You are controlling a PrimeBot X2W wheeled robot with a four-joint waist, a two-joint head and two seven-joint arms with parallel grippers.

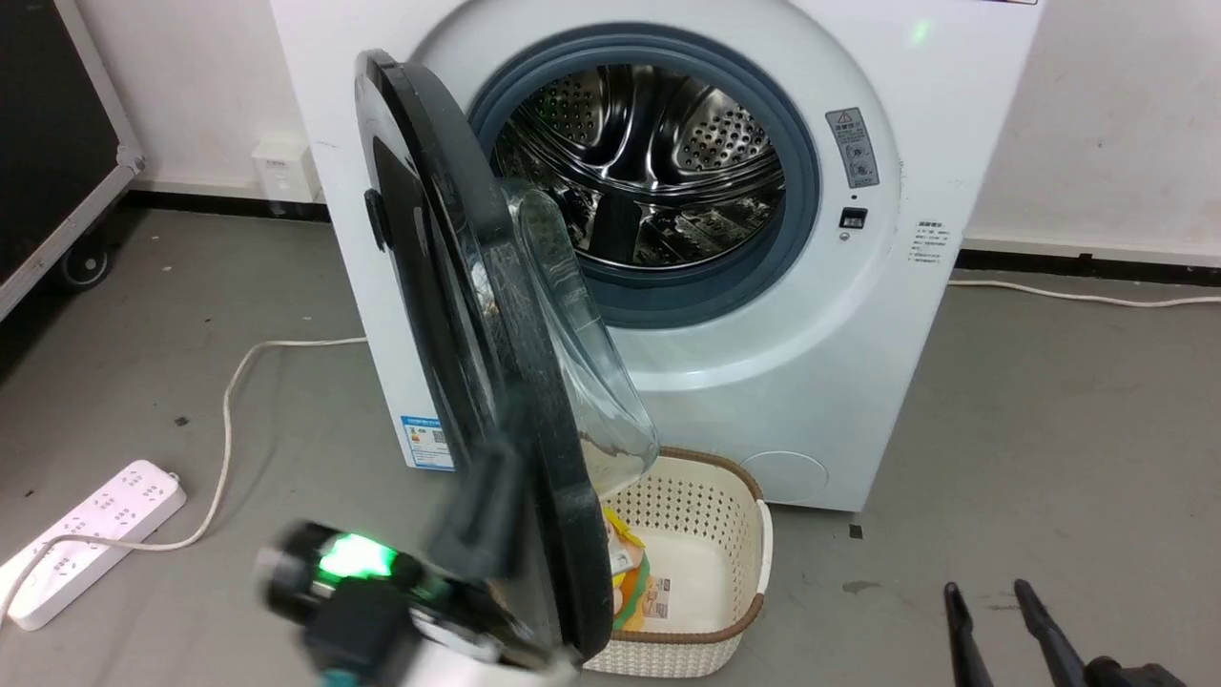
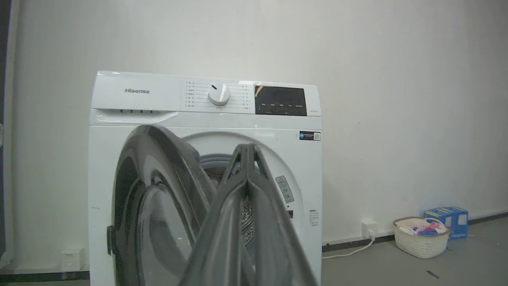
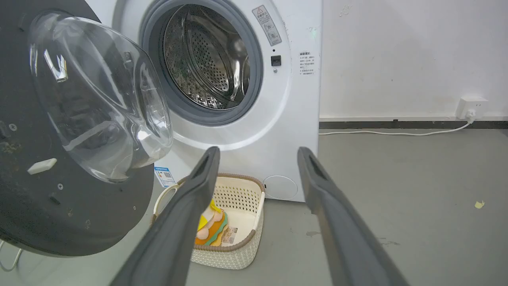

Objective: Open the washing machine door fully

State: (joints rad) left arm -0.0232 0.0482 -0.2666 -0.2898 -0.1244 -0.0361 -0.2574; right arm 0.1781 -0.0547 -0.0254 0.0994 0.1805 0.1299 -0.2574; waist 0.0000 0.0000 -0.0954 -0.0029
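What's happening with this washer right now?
The large round glossy black washing machine door stands partly open, not fully, exposing the perforated steel drum. The left gripper, fingers shut together, is by the door's lower outer edge; contact is too blurred to tell. The right gripper hangs open, apart from the door. A white perforated basket sits on the floor below the door.
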